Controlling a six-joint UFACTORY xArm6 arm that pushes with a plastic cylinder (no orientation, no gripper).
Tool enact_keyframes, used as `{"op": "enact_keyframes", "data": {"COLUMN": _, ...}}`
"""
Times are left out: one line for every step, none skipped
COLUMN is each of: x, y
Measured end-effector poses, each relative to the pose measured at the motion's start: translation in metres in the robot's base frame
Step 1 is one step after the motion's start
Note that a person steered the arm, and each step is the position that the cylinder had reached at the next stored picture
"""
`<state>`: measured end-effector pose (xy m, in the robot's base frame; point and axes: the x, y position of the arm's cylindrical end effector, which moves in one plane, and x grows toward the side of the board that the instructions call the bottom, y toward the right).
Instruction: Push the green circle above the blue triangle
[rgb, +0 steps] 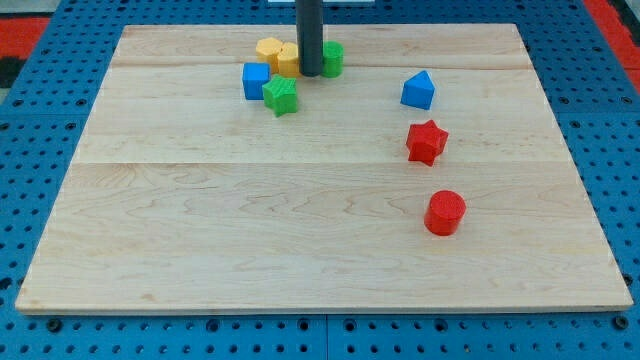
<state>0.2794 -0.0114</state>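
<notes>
The green circle (332, 58) sits near the view's top, just right of my rod. My tip (310, 74) rests against the green circle's left side, between it and the yellow blocks (277, 54). The blue triangle (419, 90) lies further to the view's right and slightly lower than the green circle, well apart from it. The rod hides part of the green circle's left edge.
A blue cube (256, 80) and a green star (281, 96) sit left of my tip, below the yellow blocks. A red star (426, 141) and a red cylinder (444, 212) lie below the blue triangle. The wooden board (200, 220) rests on a blue pegboard.
</notes>
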Motion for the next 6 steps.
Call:
{"op": "enact_keyframes", "data": {"x": -0.007, "y": 0.023}}
{"op": "enact_keyframes", "data": {"x": -0.019, "y": 0.039}}
{"op": "enact_keyframes", "data": {"x": -0.027, "y": 0.040}}
{"op": "enact_keyframes", "data": {"x": -0.028, "y": 0.023}}
{"op": "enact_keyframes", "data": {"x": -0.054, "y": 0.017}}
{"op": "enact_keyframes", "data": {"x": -0.071, "y": 0.041}}
